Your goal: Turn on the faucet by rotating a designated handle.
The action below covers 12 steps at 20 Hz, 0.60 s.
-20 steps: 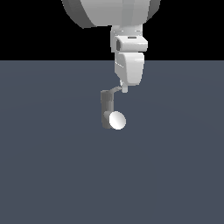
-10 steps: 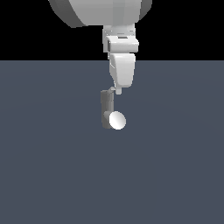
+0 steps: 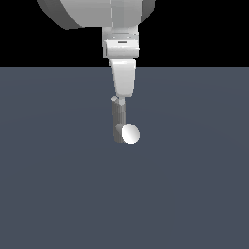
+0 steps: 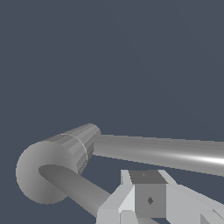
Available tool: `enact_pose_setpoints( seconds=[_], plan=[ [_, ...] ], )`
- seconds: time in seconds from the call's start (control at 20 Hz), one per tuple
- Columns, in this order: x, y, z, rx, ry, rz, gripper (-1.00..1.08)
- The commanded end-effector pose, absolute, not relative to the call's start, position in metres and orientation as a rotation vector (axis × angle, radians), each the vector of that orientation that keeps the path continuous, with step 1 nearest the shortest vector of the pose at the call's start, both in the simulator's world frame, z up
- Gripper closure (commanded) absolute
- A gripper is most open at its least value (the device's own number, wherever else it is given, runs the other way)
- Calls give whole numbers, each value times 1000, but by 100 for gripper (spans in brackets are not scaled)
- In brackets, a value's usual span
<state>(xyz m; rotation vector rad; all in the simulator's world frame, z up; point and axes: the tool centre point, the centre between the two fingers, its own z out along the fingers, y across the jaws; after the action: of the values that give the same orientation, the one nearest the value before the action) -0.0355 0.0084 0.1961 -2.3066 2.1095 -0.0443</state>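
Observation:
The faucet (image 3: 118, 122) is a dark grey upright cylinder, and its stubby spout ends in a white disc (image 3: 130, 134). My gripper (image 3: 119, 100) comes down from above with its tip right at the faucet's top. It hides most of the handle there. In the wrist view the faucet (image 4: 57, 164) shows from above. The handle (image 4: 74, 187) is a thin bar running from the faucet's top to my gripper (image 4: 148, 200). The fingers look pressed together against the bar's end, holding nothing.
A flat dark grey floor (image 3: 194, 194) spreads around the faucet. The big white arm (image 3: 104, 12) hangs over the scene from above. The spout (image 4: 162, 151) runs sideways under the gripper in the wrist view.
The gripper has slid toward the exterior view's left, staying at the faucet's top. The handle that stuck out beside the faucet is now mostly behind the gripper.

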Motion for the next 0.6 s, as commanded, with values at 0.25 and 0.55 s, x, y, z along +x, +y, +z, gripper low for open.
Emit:
enact_pose_setpoints(
  seconds=[0.25,0.55],
  plan=[
    [-25,50,190,-2343,2079,-23,108],
    [-16,78,185,-2362,2066,-9,108]
  ],
)
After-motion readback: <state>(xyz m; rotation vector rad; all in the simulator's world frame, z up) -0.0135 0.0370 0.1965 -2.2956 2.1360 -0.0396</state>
